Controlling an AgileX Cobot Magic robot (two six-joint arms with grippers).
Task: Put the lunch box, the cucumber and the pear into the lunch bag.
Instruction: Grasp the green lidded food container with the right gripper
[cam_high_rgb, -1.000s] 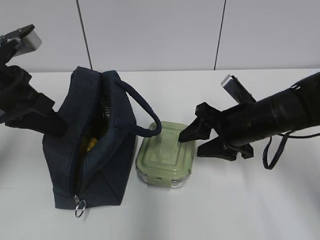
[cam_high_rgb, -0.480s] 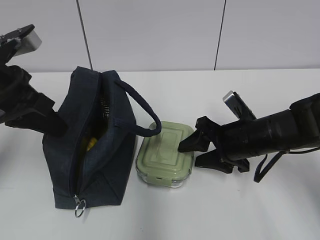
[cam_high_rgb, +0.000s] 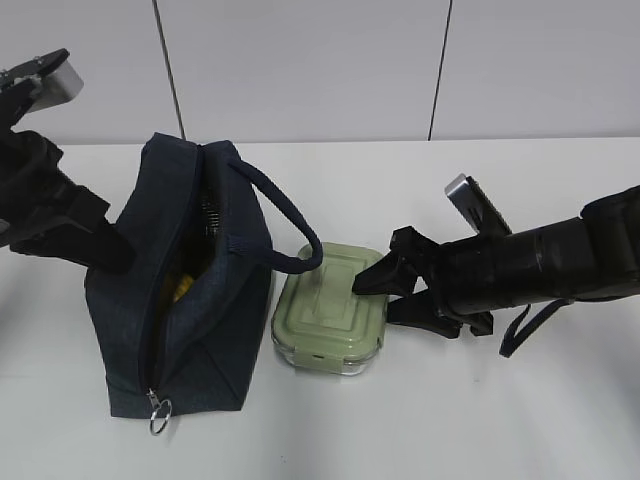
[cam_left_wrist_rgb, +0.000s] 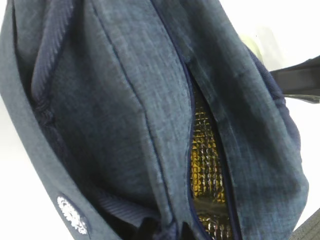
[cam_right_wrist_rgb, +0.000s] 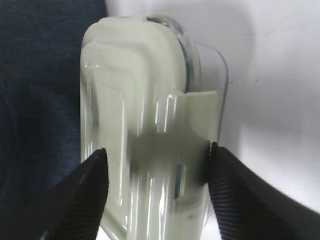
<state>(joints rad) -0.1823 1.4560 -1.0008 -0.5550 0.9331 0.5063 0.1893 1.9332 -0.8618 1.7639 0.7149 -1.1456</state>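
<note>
On the white counter (cam_high_rgb: 500, 420), we centre the spread right tool (cam_right_wrist_rgb: 156, 175) astride the sage-green-lidded clear glass lunch box (cam_high_rgb: 330, 308) before closing; the left tool is pressed together.

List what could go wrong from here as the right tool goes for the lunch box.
1. The right tool straddles the lunch box at one end only, with one finger over its lid and the other by its right side; lifted from there, the glass box may tilt or slip.
2. The lunch bag opening looks like a narrow slit, possibly tighter than the box, so it may catch on the zipper edge.
3. The bag's handle hangs over the box and could snag.
</note>
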